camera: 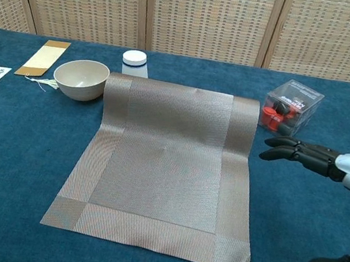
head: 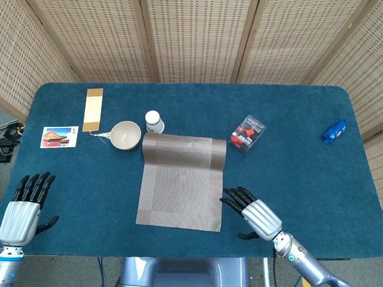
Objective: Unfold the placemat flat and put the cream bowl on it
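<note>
A brown woven placemat [head: 181, 182] [camera: 166, 163] lies on the blue table, its far end still folded back in a rolled edge. The cream bowl [head: 125, 135] [camera: 81, 78] stands upright just off the mat's far left corner, not on it. My right hand [head: 254, 214] [camera: 322, 161] hovers beside the mat's near right edge, fingers stretched out toward it and holding nothing. My left hand [head: 25, 206] is at the table's near left corner, fingers extended and empty, far from the mat; the chest view does not show it.
A white jar [head: 154, 121] [camera: 135, 63] stands behind the mat next to the bowl. A clear box of red items [head: 247, 134] [camera: 289, 108] sits right of the mat. A tan strip [head: 93, 109], a picture card [head: 59, 136] and a blue object [head: 334, 131] lie farther out.
</note>
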`<state>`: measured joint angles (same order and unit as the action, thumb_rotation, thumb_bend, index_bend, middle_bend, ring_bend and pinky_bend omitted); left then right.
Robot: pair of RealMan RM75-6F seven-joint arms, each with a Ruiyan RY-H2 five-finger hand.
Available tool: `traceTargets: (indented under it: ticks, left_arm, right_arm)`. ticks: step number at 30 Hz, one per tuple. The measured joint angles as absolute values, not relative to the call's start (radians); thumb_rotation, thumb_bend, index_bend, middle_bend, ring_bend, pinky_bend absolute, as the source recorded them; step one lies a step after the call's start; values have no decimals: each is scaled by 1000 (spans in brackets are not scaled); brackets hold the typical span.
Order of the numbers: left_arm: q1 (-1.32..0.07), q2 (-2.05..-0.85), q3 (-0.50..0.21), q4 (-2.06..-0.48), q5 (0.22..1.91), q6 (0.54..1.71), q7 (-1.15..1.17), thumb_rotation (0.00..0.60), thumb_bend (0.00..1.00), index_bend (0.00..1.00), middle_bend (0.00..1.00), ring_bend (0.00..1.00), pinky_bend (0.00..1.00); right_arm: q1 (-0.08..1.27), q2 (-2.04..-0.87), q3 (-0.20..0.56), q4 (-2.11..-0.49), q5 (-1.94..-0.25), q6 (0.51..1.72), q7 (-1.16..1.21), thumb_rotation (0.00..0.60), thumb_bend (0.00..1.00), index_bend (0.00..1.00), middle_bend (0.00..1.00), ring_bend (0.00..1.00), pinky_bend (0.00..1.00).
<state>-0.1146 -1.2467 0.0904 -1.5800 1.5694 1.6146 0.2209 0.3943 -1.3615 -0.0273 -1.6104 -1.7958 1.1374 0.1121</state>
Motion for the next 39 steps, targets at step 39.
traceTargets:
  ticks: [39]
  left_arm:
    - [-100, -1235, 25, -1570, 1524, 1514, 187, 600, 155, 0, 0, 0, 0]
  right_arm:
    - [462, -1702, -29, -1362, -1652, 1087, 112, 600, 134, 95, 0, 0, 0]
